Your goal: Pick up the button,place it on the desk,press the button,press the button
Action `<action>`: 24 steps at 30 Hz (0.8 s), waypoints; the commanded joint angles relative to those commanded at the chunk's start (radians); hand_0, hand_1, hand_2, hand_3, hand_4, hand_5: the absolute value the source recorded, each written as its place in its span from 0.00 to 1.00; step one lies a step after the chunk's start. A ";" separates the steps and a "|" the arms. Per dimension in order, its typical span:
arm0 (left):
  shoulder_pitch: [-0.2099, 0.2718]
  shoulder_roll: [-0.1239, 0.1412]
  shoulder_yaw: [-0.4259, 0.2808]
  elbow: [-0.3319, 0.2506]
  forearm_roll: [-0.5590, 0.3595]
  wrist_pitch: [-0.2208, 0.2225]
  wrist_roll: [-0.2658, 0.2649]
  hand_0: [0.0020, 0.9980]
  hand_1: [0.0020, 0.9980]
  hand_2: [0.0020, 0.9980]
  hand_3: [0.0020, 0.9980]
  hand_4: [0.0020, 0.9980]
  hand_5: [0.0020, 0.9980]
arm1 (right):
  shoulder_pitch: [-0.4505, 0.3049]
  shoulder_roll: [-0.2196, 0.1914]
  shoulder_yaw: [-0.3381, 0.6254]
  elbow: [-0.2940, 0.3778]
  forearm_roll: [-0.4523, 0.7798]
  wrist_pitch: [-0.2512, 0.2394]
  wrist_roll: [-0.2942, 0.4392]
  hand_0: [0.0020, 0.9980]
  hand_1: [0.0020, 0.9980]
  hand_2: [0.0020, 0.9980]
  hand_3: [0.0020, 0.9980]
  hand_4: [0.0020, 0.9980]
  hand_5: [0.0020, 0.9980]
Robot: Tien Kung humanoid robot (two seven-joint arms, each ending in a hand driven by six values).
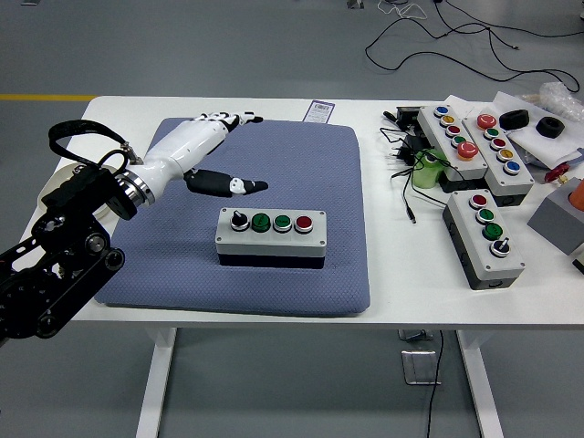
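A grey button box (271, 236) with a black selector knob, two green buttons and a red button lies flat on the blue pad (274, 155), near the pad's front middle. My left hand (228, 151), white with black fingertips, hovers above and behind the box's left end, apart from it. Its fingers are stretched out and the thumb (239, 185) points right; it holds nothing. The right arm is out of the picture.
A white dish (57, 212) holding batteries sits at the table's left edge, partly behind my arm. At the right stand three more button boxes (484, 236), a green bottle (425, 170), cables, black rings and a grey block (558, 217). A card (318, 110) lies behind the pad.
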 joint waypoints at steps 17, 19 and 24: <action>0.030 -0.023 0.032 -0.150 -0.114 0.287 0.237 0.00 0.00 0.06 0.64 0.75 1.00 | 0.002 0.000 0.002 0.000 0.000 0.000 0.000 0.67 0.66 0.68 0.62 0.31 0.17; 0.031 -0.023 0.039 -0.150 -0.112 0.262 0.268 0.00 0.00 0.06 0.64 0.75 1.00 | 0.001 0.000 0.002 0.000 0.000 0.000 0.000 0.67 0.66 0.68 0.62 0.31 0.17; 0.023 -0.026 0.072 -0.146 -0.121 0.099 0.392 0.00 0.00 0.00 0.63 0.68 1.00 | 0.002 -0.001 0.011 0.000 0.000 0.000 -0.001 0.67 0.66 0.68 0.62 0.31 0.17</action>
